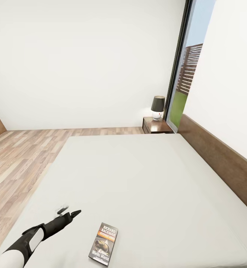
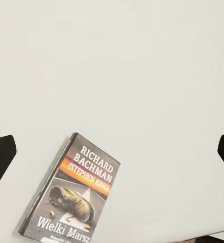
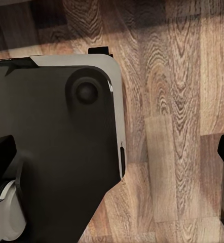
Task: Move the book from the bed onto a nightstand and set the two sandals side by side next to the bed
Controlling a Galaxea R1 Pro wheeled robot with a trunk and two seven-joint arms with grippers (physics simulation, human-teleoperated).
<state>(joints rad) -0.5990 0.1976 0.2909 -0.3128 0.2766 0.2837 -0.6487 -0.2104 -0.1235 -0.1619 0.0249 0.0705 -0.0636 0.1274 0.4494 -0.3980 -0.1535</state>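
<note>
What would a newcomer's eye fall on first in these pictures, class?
The light-grey bed spreads across most of the head view, and the book lies flat near its front edge, its orange band bright against the mattress. The open left gripper hovers just beside it. Far back, a dark-shaded lamp stands on the nightstand by the window.

In the left wrist view the book (image 2: 74, 195) loses its lower end to the frame edge. The left hand (image 1: 68, 213) is blurred at one fingertip in the head view. The nightstand (image 1: 156, 125) is partly hidden behind the bed (image 1: 145, 175).
</note>
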